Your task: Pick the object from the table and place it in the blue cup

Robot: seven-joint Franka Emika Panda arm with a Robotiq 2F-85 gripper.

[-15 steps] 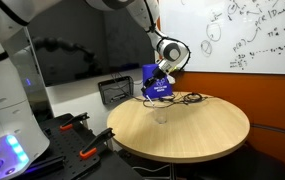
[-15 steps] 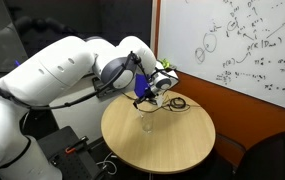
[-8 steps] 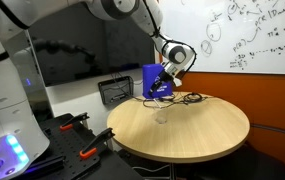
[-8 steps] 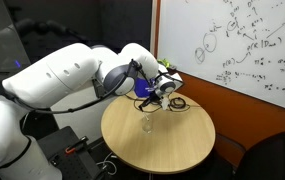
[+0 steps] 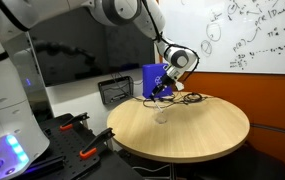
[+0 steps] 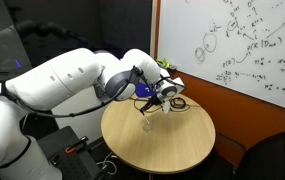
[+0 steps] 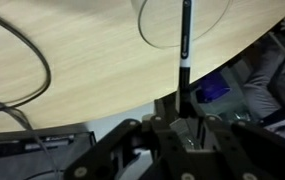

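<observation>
My gripper (image 7: 182, 112) is opening around a thin black pen (image 7: 184, 50), which points away from the jaws over the table. The pen's far end lies across the rim of a clear glass (image 7: 150, 40) in the wrist view. In both exterior views the gripper (image 5: 166, 88) (image 6: 163, 94) hovers over the far side of the round wooden table (image 5: 207, 135), just beyond the clear glass (image 5: 161, 115) (image 6: 147, 123). A blue container (image 5: 151, 79) (image 6: 141, 89) stands right behind the gripper; I cannot make out its shape well.
Black cables (image 5: 189, 98) (image 7: 37, 60) lie on the table near the gripper. A black crate (image 5: 114, 91) sits off the table's edge, with tools with orange handles (image 5: 90, 148) on a lower surface. A whiteboard (image 5: 252, 35) hangs behind.
The gripper with the pen has shifted a little away from the blue container toward the whiteboard side, and the wrist has turned. The glass has not moved.
</observation>
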